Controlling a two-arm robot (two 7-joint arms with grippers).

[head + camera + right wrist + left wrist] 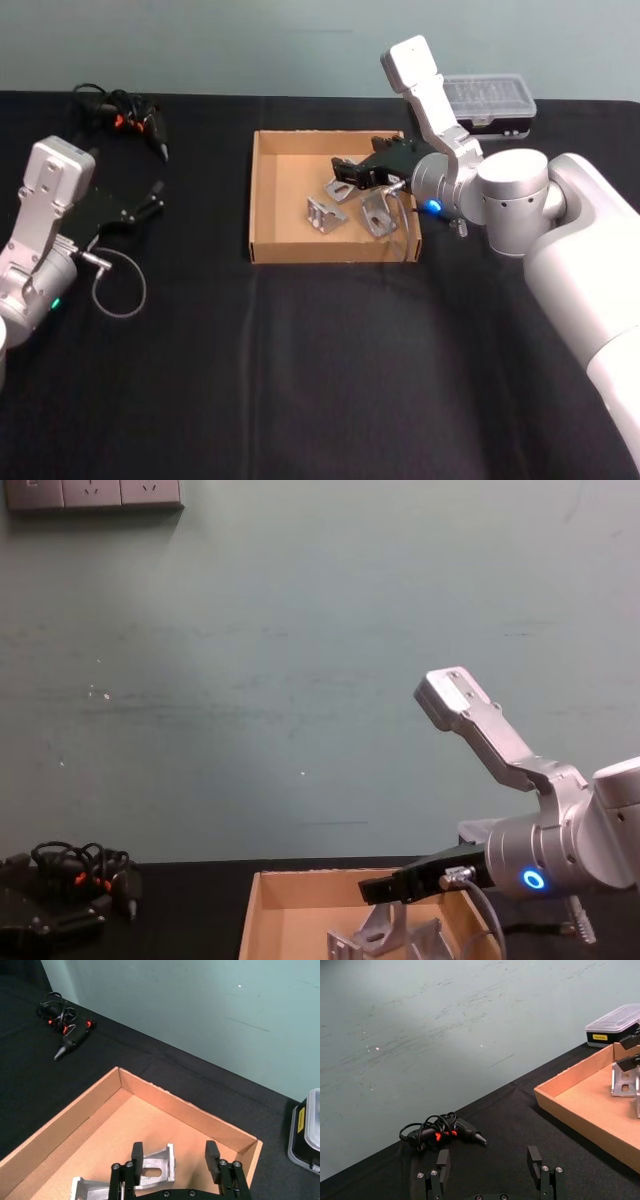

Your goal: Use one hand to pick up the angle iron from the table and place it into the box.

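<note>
Over the tan cardboard box (300,145), the right hand (347,177) is hanging with its two fingers (137,1152) spread apart and nothing between them. Its silver arm is reaching in from the right side of the head view, across the right wall of the box. In the right wrist view an angle iron (158,1166) is lying on the box floor just beyond the open fingers, not gripped, and the corner of another bracket (86,1188) is showing beside it. From the head view, three grey angle irons are resting inside the box: one (325,213) toward the middle, one (378,213) closer to the right wall, and one (336,188) partly under the hand. All are lying on the cardboard floor from the middle of the box to its right side.

The box is sitting on the black worktop (300,380), toward its far side. Behind its right far corner a black organiser case with a clear lid (490,102) is standing on the worktop, near but apart from the box.

At the left side of the worktop, the left hand (145,203) is staying well apart from the box, with its fingers (534,1158) open and holding nothing. Farther back on the left, a black tool with a bundled cord and orange marks (125,113) is lying on the worktop.
</note>
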